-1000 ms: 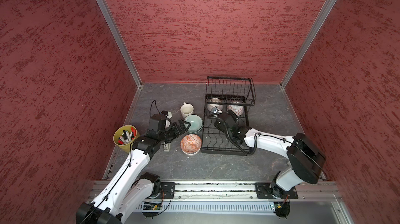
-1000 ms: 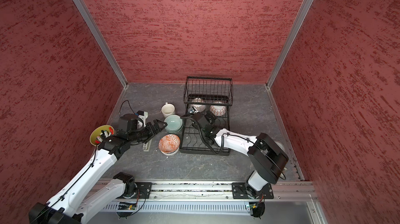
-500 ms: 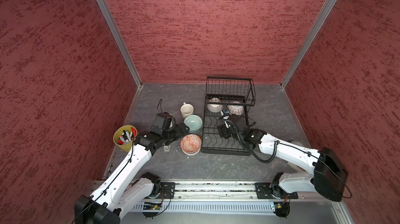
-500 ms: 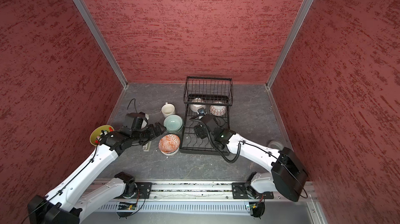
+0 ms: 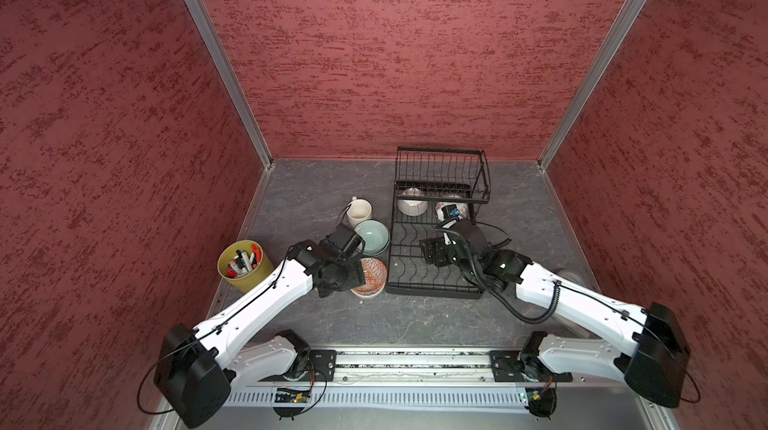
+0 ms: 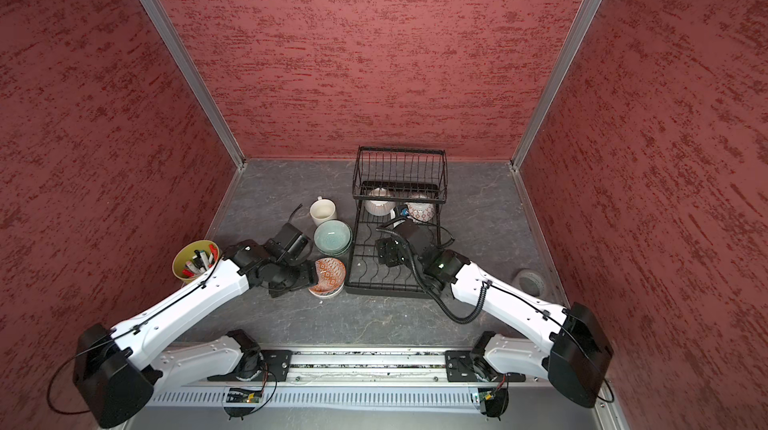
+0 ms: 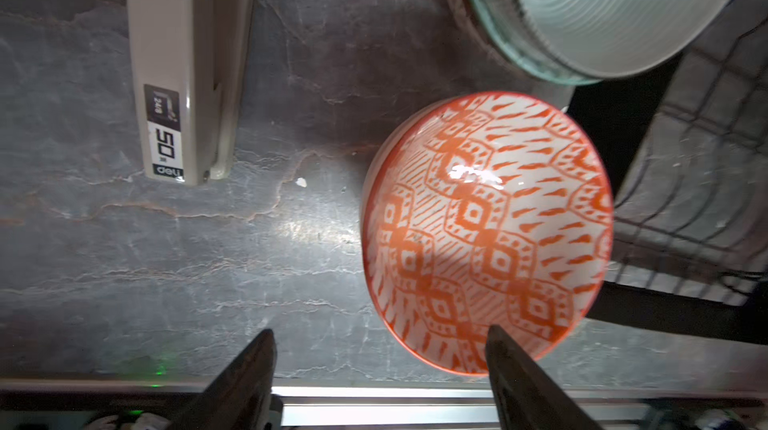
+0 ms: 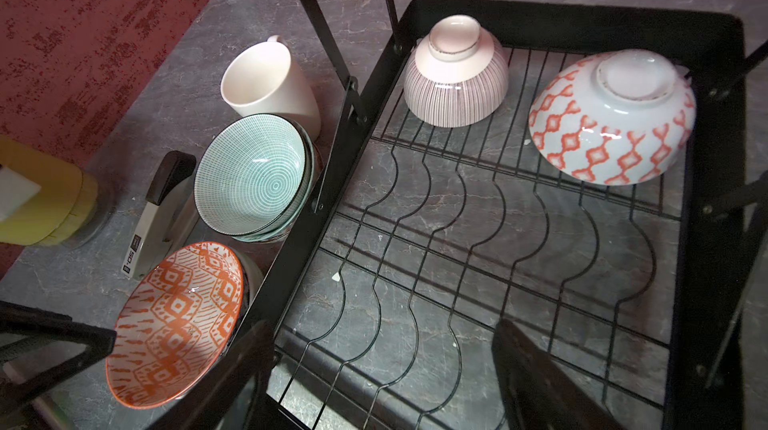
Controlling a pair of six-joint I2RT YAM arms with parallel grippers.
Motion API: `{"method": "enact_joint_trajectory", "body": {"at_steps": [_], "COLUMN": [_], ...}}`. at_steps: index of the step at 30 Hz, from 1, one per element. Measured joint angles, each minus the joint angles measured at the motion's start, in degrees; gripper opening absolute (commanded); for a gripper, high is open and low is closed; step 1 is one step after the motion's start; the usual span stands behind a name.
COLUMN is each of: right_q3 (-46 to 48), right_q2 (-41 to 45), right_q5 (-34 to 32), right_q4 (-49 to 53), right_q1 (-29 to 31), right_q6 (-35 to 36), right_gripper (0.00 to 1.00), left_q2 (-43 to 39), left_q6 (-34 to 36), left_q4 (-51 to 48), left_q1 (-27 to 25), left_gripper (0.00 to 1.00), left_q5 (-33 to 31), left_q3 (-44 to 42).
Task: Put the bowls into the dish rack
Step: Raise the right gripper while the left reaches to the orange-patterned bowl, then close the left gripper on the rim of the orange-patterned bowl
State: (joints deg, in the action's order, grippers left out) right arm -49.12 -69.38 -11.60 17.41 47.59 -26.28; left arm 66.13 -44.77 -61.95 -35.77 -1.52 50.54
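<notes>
An orange-patterned bowl [image 5: 372, 277] [image 7: 486, 220] sits upright on the table against the dish rack's [image 5: 432, 287] left side. My left gripper [image 7: 380, 330] [image 5: 358, 279] is open at its near-left rim, one finger over the inside and the other over the table outside. Just behind is a stack of pale green bowls [image 5: 372, 234] [image 8: 253, 170]. A pink-striped bowl [image 8: 455, 87] and an orange-diamond bowl [image 8: 611, 124] lie upside down at the far end of the rack's lower tier. My right gripper [image 8: 382, 324] [image 5: 432, 251] hangs open over the wavy wires, holding nothing.
A cream mug [image 5: 359, 211] stands behind the green bowls. A beige stapler [image 7: 183, 74] lies left of the bowls, and a yellow-green pot of markers [image 5: 243, 263] stands at the left wall. A tape roll [image 6: 528, 280] lies right of the rack, whose upper basket [image 5: 440, 174] overhangs the far bowls.
My left gripper has come nearer, from beside the green bowls to the orange bowl's rim, and its jaws have narrowed. My right gripper has drawn back from the far bowls towards the rack's middle.
</notes>
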Motion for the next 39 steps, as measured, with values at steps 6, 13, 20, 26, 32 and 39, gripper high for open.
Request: {"method": "enact_joint_trajectory", "body": {"at_steps": [6, 13, 20, 26, 32, 39], "right_q3": [0.00, 0.00, 0.00, 0.00, 0.00, 0.00], "right_q2": [-1.22, -1.33, -1.33, -2.16, -2.40, -2.40], "right_q5": [1.44, 2.43, 2.51, 2.71, 3.04, 3.61], "right_q4": [-0.07, -0.68, -1.36, -1.40, -1.46, -1.51], "right_q1": [0.00, 0.00, 0.00, 0.00, 0.00, 0.00], "right_q6": [-0.55, -0.74, -0.74, -0.81, -1.29, -1.38], "right_gripper": [0.82, 0.82, 0.82, 0.81, 0.81, 0.81], "left_q2": [3.65, 6.08, 7.72, 7.80, 7.76, 7.19], "left_q6": [-0.74, -0.44, 0.09, 0.72, 0.76, 0.90], "left_q4": [0.00, 0.81, 2.08, 2.78, 4.68, 4.92], "left_q1": [-0.70, -0.79, -0.87, -0.87, -0.59, -0.63], "left_gripper": [0.57, 0.43, 0.29, 0.14, 0.05, 0.00], "left_q5": [-1.40, -1.86, -2.01, -2.38, -3.85, -4.00], "left_q3": [0.04, 1.25, 1.22, 1.07, 1.01, 1.01]}}
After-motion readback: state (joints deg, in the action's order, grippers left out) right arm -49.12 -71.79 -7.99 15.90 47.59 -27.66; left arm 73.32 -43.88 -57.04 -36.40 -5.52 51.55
